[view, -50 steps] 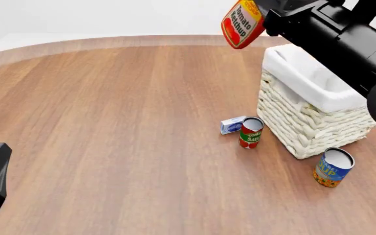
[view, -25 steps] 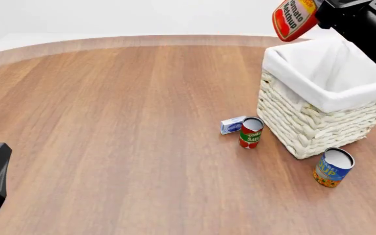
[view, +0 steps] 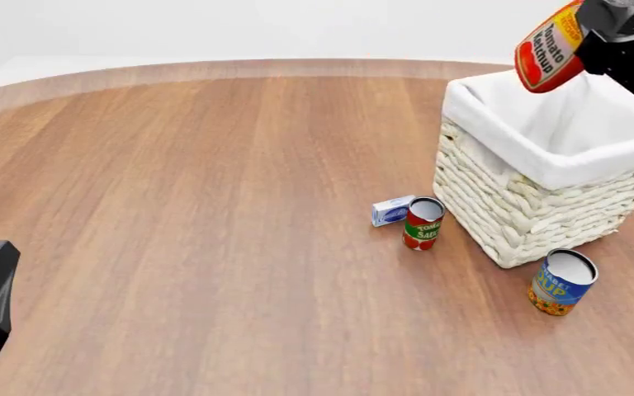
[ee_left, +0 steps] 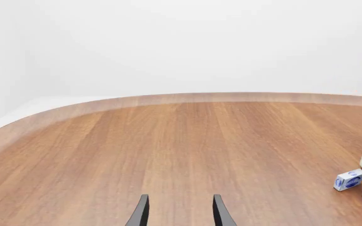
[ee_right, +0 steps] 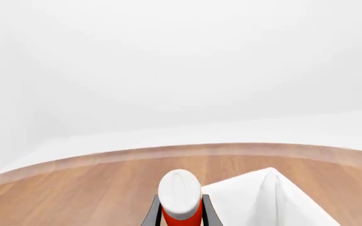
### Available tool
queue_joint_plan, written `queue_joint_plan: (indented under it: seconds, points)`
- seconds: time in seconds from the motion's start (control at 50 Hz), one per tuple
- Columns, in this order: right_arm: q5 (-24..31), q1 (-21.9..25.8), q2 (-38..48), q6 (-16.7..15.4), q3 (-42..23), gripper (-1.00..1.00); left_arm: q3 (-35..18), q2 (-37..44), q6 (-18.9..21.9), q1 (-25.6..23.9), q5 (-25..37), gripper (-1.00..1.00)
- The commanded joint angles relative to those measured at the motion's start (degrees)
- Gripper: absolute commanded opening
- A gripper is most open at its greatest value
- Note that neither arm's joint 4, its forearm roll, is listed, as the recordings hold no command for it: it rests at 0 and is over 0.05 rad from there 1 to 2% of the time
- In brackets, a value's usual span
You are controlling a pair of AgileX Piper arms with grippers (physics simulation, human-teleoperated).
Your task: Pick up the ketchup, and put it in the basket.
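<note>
Left gripper (ee_left: 179, 214) parked near table edge, fingers spread, nothing held, well away from action. Basket (view: 515, 210) further out, lining looks bare (interior only partly visible). Right gripper (ee_right: 179, 214) pinching ketchup (view: 550, 50) – bottle tilted, hanging above basket's far rim – guess lower, then release.

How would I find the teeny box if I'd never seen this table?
Start at the big white wicker basket on the right side of the table. At its near-left corner stands a red-and-green can; the little box lies just left of that can. It is blue and white, and the only boxy thing.
</note>
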Motion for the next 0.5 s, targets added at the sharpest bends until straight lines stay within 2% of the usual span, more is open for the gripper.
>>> queue_joint_plan:
  seconds: [0.02, 0.22, 0.5]
  points:
    - [-0.4, -4.0, -0.7, 0.2, 2.4, -1.00, 0.0, 0.0, 0.0, 0.0, 0.0, 1.00]
    - [-1.0, -7.0, 1.0, -0.7, 3.6, -1.00, 0.0, 0.0, 0.0, 0.0, 0.0, 1.00]
    - [0.2, -6.8, 5.6, -3.1, 1.2, -1.00, 0.0, 0.0, 0.0, 0.0, 0.0, 1.00]
